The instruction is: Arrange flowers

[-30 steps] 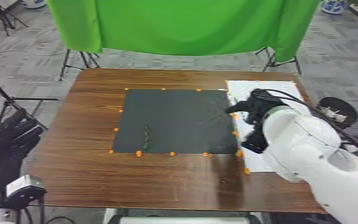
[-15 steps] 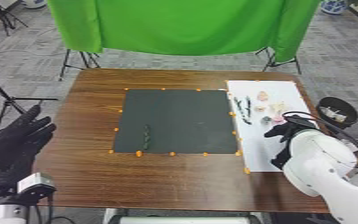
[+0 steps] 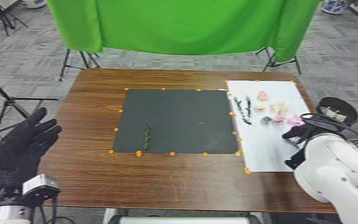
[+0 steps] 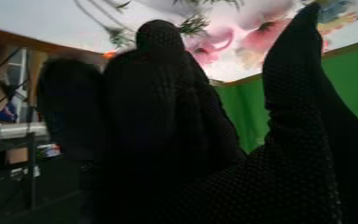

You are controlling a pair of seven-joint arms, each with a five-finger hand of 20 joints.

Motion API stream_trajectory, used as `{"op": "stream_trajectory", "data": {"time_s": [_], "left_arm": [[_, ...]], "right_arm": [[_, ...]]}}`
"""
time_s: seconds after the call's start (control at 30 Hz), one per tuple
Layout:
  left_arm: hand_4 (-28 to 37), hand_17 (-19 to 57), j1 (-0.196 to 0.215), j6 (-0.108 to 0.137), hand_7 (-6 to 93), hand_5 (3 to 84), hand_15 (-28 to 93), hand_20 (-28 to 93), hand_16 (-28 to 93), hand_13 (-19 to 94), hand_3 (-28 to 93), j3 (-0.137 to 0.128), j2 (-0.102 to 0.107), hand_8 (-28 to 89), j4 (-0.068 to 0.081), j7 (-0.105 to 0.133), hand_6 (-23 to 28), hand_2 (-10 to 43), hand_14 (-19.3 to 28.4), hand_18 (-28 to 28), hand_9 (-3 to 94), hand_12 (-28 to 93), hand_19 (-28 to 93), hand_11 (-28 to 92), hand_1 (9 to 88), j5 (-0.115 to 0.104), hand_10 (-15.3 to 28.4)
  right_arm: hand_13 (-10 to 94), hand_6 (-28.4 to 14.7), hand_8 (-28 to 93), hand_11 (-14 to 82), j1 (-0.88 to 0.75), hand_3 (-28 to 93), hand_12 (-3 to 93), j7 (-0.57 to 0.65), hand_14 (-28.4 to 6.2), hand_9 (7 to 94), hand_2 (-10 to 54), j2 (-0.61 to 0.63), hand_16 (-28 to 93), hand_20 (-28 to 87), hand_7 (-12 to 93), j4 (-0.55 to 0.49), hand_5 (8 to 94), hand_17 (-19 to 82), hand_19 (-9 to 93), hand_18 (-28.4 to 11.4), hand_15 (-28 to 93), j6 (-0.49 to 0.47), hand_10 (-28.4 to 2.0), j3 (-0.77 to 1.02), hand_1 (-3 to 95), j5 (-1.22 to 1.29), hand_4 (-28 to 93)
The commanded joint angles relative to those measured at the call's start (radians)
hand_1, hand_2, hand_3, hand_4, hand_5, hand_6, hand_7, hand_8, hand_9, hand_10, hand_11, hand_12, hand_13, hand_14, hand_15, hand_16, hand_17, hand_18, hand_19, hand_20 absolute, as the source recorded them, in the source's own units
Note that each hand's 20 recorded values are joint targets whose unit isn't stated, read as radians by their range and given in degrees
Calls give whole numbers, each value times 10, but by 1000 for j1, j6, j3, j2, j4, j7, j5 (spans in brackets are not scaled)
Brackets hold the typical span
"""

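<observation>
My right hand (image 3: 302,134) is at the right edge of the white sheet (image 3: 262,156), just nearer than the pink flowers (image 3: 294,121). In the right wrist view, the right hand (image 4: 175,110) is open, its fingers and thumb apart with nothing between them, and pink flowers (image 4: 266,35) lie beyond the tips. Two green sprigs (image 3: 243,109) and a pale pink flower (image 3: 262,96) also lie on the sheet. One green stem (image 3: 147,137) rests on the black mat (image 3: 186,120). My left hand (image 3: 26,142) is open off the table's left side.
Orange markers (image 3: 139,153) line the mat's edges on the brown table (image 3: 167,182). A black bin (image 3: 337,110) stands past the table's right edge. A green cloth (image 3: 175,25) hangs behind the table.
My right hand has drawn back from the mat's right edge toward the sheet's right edge, uncovering the flowers. The left hand has shifted slightly and stayed open. The stem on the mat stays put.
</observation>
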Motion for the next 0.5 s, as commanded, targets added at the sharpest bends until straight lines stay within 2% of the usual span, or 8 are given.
{"op": "stream_trajectory", "data": {"time_s": [0.03,0.17,0.3,0.33,0.37,0.4,0.47,0.5], "left_arm": [[-213,-100,14,-12,100,383,465,74,-104,180,656,-1,13,-78,-6,15,96,65,231,203,328,109,406,283,298,-26,187],[-213,-100,20,-10,99,384,467,74,-105,180,655,-4,7,-78,-7,14,96,66,232,203,329,109,407,284,298,-25,187],[-212,-100,25,-12,99,384,468,74,-105,181,656,-3,15,-78,-6,31,97,65,232,204,330,108,409,284,298,-43,188],[-212,-99,26,-17,100,384,467,74,-106,181,657,-4,12,-78,-7,27,96,65,232,204,330,108,409,285,298,-44,188],[-212,-100,31,-17,100,384,467,74,-106,181,657,-3,21,-78,-7,46,96,65,232,204,330,108,409,285,298,-58,188],[-212,-100,28,-23,100,384,467,74,-106,181,657,-5,17,-78,-6,36,97,65,232,204,330,108,409,285,298,-52,188],[-213,-100,25,-18,100,385,468,74,-106,181,657,-4,11,-78,-6,30,96,65,233,204,330,108,410,285,298,-45,188],[-213,-100,30,-20,100,385,468,74,-106,181,657,-8,14,-78,-7,35,96,65,233,204,330,108,410,285,299,-49,188]], "right_arm": [[903,-264,-77,333,52,581,150,112,-82,843,-26,-48,88,-93,60,54,554,795,932,-30,629,-90,-248,19,426,107,-142],[896,-283,-84,348,60,534,155,130,-96,834,-26,-48,99,-73,65,88,547,789,932,-40,630,-98,-256,20,463,134,-116],[866,-284,-93,372,63,507,160,141,-120,803,-24,-44,93,-69,68,114,542,763,932,-59,647,-85,-273,14,495,136,-104],[860,-284,-96,376,59,500,161,144,-125,800,-23,-44,91,-64,68,116,540,757,932,-64,651,-82,-274,16,506,138,-102],[853,-284,-98,382,67,495,163,142,-132,795,-22,-42,89,-54,69,124,539,749,932,-72,657,-77,-273,9,515,135,-99],[847,-284,-100,393,61,486,166,143,-137,786,-20,-36,88,-40,68,125,537,741,932,-77,661,-66,-271,5,528,119,-96],[835,-284,-100,415,67,488,171,138,-145,771,-21,-28,89,-14,67,137,538,721,932,-94,667,-54,-263,-12,546,96,-89],[831,-284,-98,423,69,489,173,139,-148,767,-21,-25,91,-1,66,139,543,712,932,-100,669,-59,-259,-15,556,104,-91]]}}
